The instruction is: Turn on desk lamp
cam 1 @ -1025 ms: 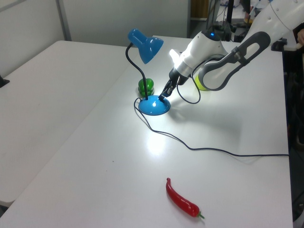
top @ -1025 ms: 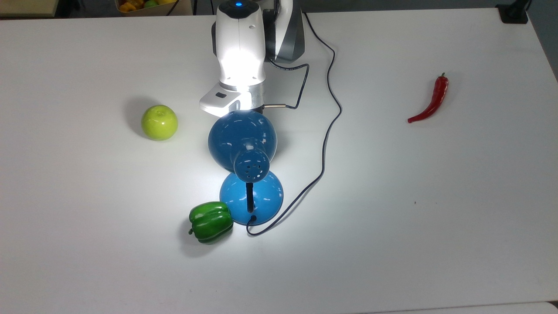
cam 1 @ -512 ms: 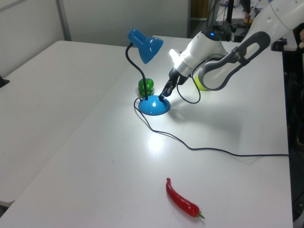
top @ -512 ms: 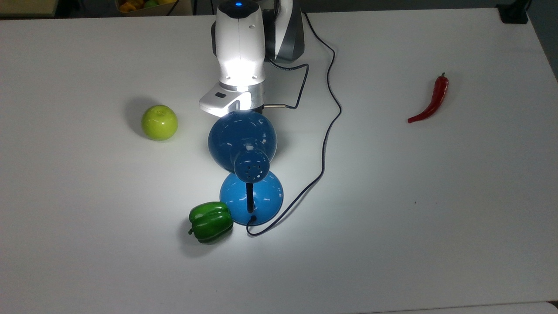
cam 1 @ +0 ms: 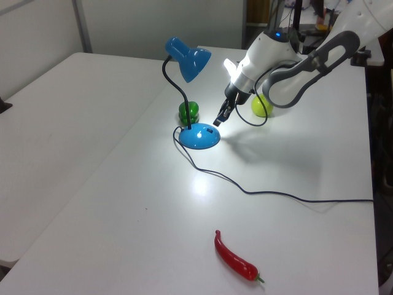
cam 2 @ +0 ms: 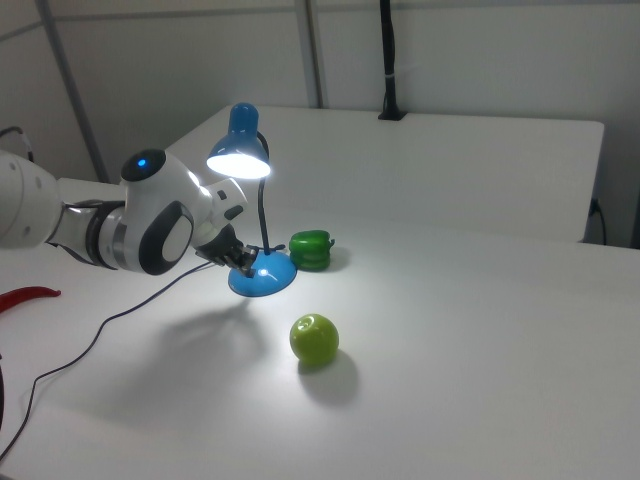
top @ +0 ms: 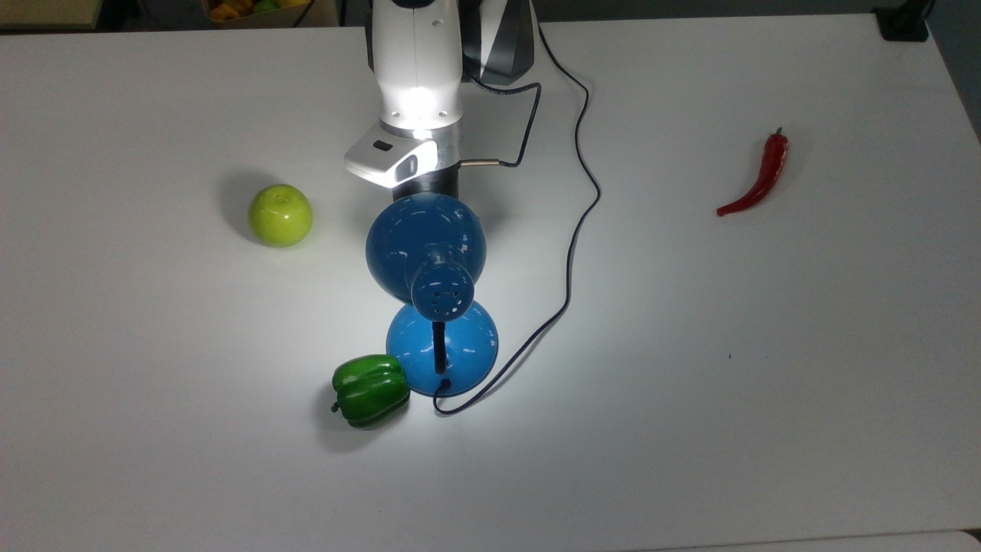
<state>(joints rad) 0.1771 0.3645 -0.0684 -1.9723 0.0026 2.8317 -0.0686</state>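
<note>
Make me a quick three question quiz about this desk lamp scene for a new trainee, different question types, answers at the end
1. True or false: the desk lamp is lit.
2. Multiple choice: which thing lies right beside the lamp's round base? A. green apple B. green bell pepper C. red chili pepper
3. Fill in the blank: in the left view, the gripper hangs just above the lamp's ____.

Key
1. True: the shade glows in the right view and a bright pool of light lies on the table.
2. B
3. base
</note>
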